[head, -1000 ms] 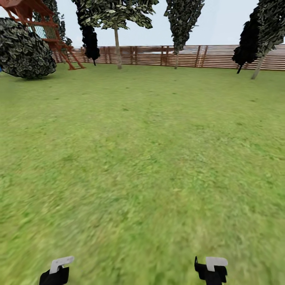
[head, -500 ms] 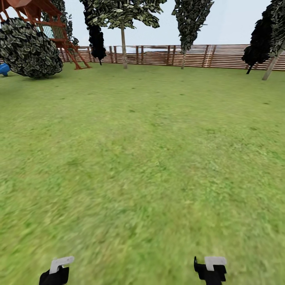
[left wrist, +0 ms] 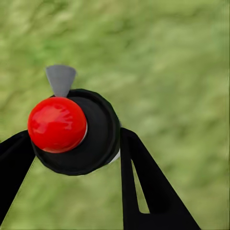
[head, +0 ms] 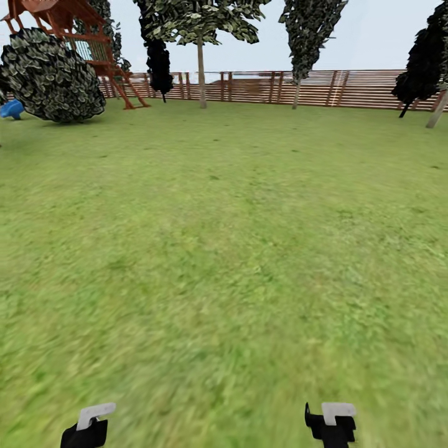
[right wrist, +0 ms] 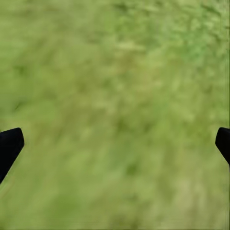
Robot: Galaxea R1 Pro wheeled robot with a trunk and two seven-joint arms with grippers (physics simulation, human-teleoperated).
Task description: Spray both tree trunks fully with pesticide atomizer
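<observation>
Between the left gripper's (left wrist: 72,158) closed black fingers (left wrist: 143,182) sat the sprayer (left wrist: 79,132), its red knob (left wrist: 56,124) above the lawn (head: 236,249). Over grass, the right gripper (right wrist: 115,143) hung wide open, empty.

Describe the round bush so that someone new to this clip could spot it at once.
Follow the brown slatted fence to the far left of the lawn, to the red-brown wooden play frame. The bush sits on the grass before it: a dark mottled ball, trunkless, unlike the trees.
</observation>
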